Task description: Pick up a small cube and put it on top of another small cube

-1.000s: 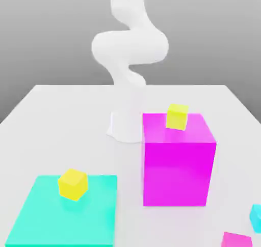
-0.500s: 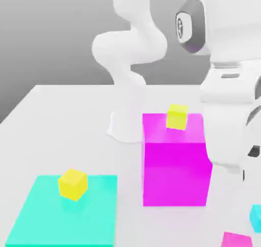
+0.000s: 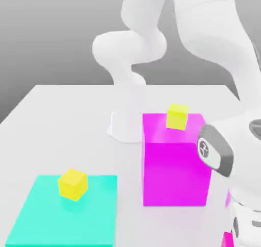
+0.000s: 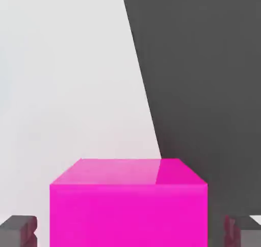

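- Small plain magenta cube point(image 4: 128, 215), exterior view's lower right: probably light, stiff, not fragile; best taken squarely by opposite side faces.
- Claw point(image 4: 130, 233) stands open around it—a gap each side, nothing gripped.
- Large magenta block point(image 3: 176, 174), right of centre in the exterior view, bearing a small yellow cube point(image 3: 177, 117)—likely an obstacle when carrying.

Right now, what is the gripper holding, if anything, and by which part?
Nothing is held: the gripper is open, its fingers either side of the pink cube, with a gap at each.
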Robot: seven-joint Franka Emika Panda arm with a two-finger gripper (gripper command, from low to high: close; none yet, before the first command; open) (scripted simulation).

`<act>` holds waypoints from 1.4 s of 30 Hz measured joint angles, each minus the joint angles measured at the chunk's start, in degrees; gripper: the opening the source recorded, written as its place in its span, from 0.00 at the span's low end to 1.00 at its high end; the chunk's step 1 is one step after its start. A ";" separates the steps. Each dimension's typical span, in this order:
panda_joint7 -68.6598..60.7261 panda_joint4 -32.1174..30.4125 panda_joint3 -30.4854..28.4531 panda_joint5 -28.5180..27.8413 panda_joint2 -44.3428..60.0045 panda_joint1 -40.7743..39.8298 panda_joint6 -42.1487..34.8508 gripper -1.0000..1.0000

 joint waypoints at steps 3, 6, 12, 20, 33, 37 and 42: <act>-0.03 0.13 0.00 0.01 0.61 0.01 0.40 0.00; -0.09 -0.69 0.02 0.04 -3.31 0.02 -2.68 0.00; -0.48 -5.09 1.14 2.87 -15.15 -0.86 -10.40 0.00; 0.04 -12.62 1.61 6.87 -31.29 -1.25 -19.48 0.00; 5.09 -25.05 2.06 6.54 -58.12 -2.35 -33.77 0.00; 7.14 -28.91 2.67 5.56 -66.48 -3.23 -38.04 0.00; 9.60 -33.97 3.66 4.27 -76.00 -4.52 -42.14 0.00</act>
